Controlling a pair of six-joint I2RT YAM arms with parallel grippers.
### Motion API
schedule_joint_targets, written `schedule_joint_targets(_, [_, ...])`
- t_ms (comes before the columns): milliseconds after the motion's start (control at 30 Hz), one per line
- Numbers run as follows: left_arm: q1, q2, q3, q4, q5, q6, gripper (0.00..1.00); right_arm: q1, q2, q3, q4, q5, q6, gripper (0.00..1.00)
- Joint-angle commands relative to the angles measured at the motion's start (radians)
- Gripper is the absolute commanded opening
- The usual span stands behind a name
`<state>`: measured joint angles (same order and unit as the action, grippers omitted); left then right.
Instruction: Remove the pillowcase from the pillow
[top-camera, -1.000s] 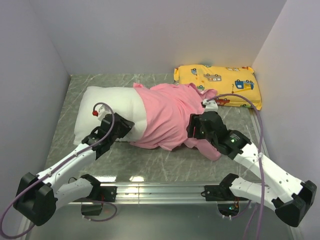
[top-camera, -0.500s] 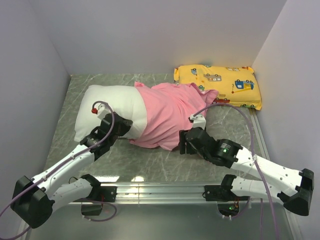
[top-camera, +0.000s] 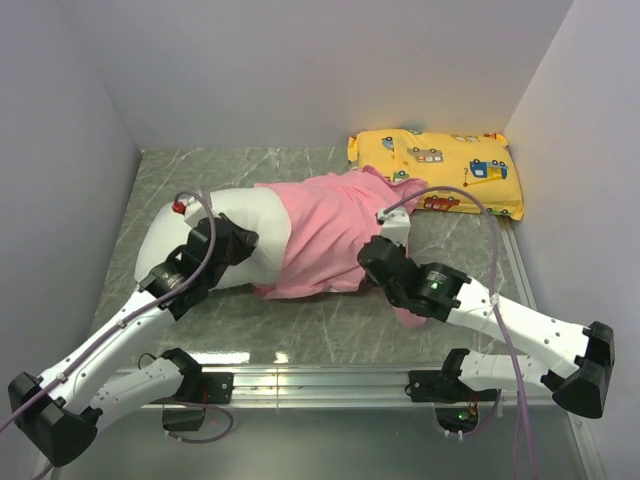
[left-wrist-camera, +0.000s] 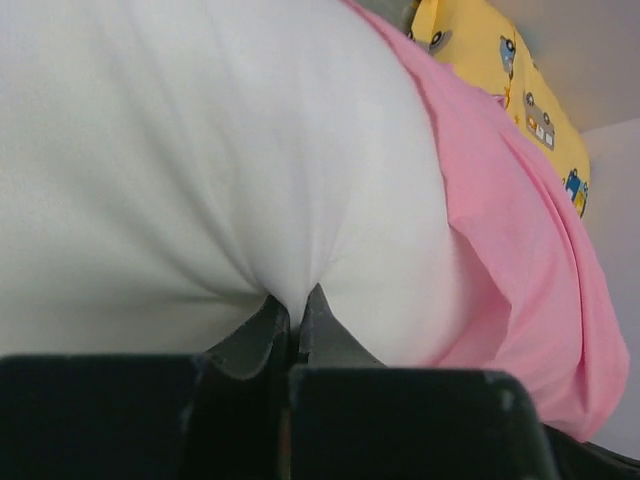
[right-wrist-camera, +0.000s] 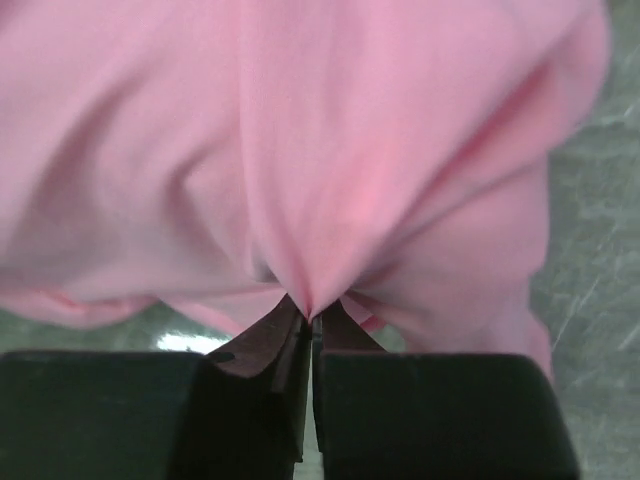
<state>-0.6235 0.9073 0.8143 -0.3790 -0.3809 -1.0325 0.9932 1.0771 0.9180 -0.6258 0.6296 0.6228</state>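
Observation:
The white pillow (top-camera: 245, 225) lies across the middle of the table, its right half inside the pink pillowcase (top-camera: 325, 235). My left gripper (top-camera: 232, 243) is shut on a pinch of the pillow's (left-wrist-camera: 200, 170) white fabric at its near left side; the pinch (left-wrist-camera: 293, 305) shows between the black fingertips. My right gripper (top-camera: 372, 258) is shut on a fold of the pillowcase (right-wrist-camera: 330, 150) at its near right edge, the cloth gathered to a point at the gripper (right-wrist-camera: 311, 312). A pink tail of the pillowcase hangs under the right arm.
A yellow cartoon-vehicle pillow (top-camera: 435, 170) lies at the back right corner against the wall, also seen as a yellow pillow (left-wrist-camera: 500, 80) beyond the pink cloth. White walls close in the grey marbled table (top-camera: 300, 320) on three sides. A metal rail (top-camera: 320, 380) runs along the near edge.
The right gripper moved left to the pillowcase's near edge and shut on it. The left gripper, holding the pillow, rose and shifted back left, dragging the pillow's left end.

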Motion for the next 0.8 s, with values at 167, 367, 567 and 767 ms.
schedule_joint_targets(167, [0.183, -0.004, 0.356, -0.018, -0.072, 0.167, 0.01, -0.111, -0.166, 0.217, -0.072, 0.173, -0.104, 0.0])
schedule_joint_targets(367, [0.715, 0.109, 0.408, -0.061, 0.202, 0.17, 0.0, -0.397, -0.284, 0.234, -0.118, 0.095, -0.156, 0.0])
schedule_joint_targets(567, [0.976, 0.275, 0.252, 0.07, 0.577, 0.104, 0.01, -0.513, -0.29, 0.205, -0.086, -0.044, -0.19, 0.0])
schedule_joint_targets(767, [0.883, 0.263, 0.151, 0.14, 0.557, 0.095, 0.0, -0.512, -0.111, 0.145, -0.011, -0.186, -0.198, 0.0])
